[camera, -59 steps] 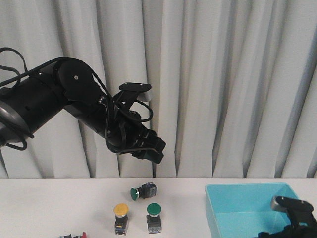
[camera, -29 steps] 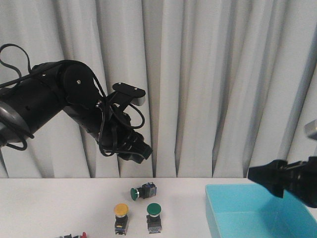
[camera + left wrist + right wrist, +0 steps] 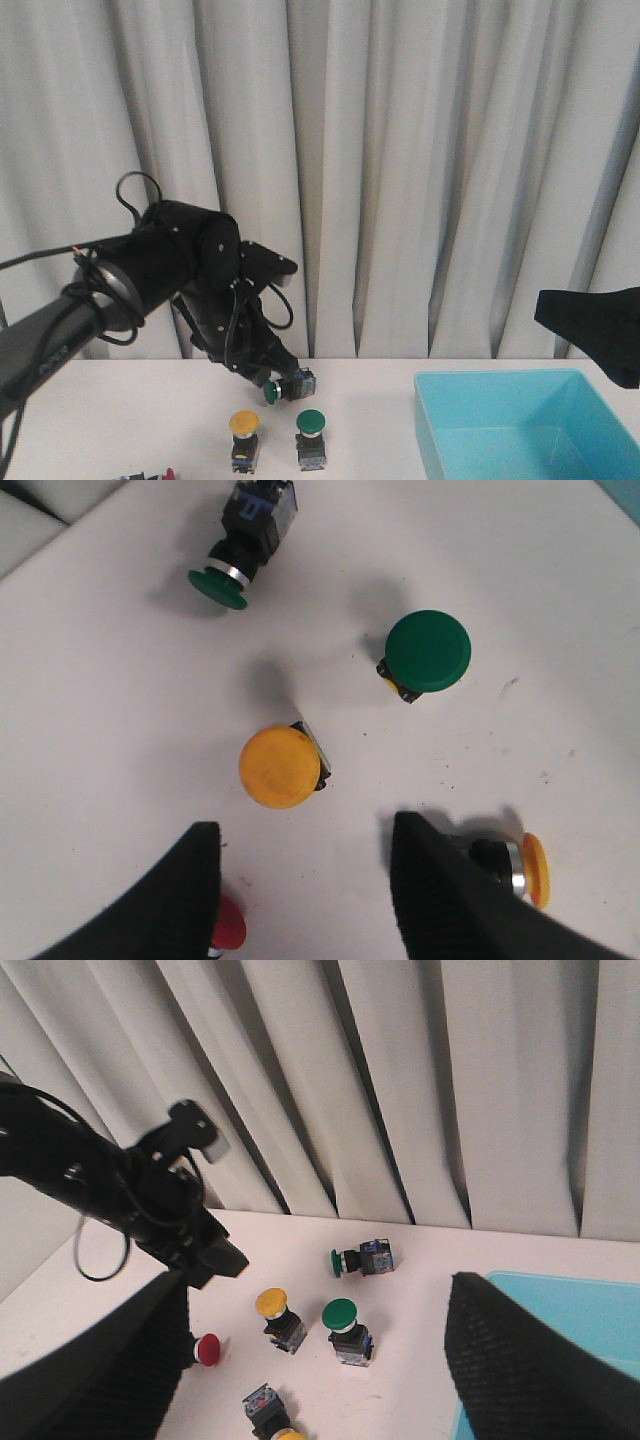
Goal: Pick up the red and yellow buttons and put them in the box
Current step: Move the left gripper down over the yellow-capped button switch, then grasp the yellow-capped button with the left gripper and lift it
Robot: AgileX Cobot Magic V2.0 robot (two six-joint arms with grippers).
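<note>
Currently five buttons on the worktop: two yellow, one upright and one on its side; one red; two green. Box at the worktop's right edge, well apart. Left gripper fingers apart above the buttons, holding nothing. Right gripper fingers also apart.

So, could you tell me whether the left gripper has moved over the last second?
Yes. The left gripper has come down toward the table, but is still well above the buttons.
</note>
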